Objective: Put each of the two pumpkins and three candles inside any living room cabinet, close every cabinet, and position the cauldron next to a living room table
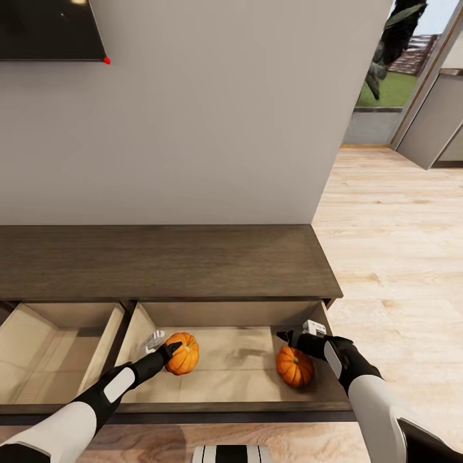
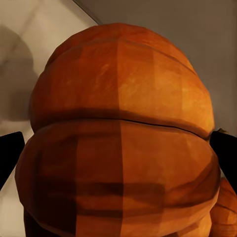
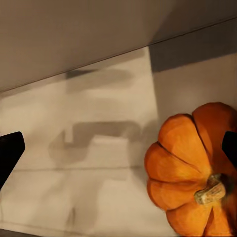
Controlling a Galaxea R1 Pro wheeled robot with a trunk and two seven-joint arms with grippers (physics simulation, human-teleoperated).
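While the cabinet (image 1: 193, 263) stands with its drawer (image 1: 225, 406) pulled out, your left fingers (image 1: 168, 351) are clamped on one pumpkin (image 1: 183, 353) inside it; your right fingers (image 1: 290, 337) are spread apart just above the other pumpkin (image 1: 294, 366) in that drawer.

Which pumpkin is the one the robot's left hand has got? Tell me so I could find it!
Look at the long dark wood cabinet under the grey wall, with its drawers pulled open. In the wide open drawer, the pumpkin on the left sits between the left gripper's fingers. The other pumpkin lies to the right, near the right gripper, with nothing clamped on it.
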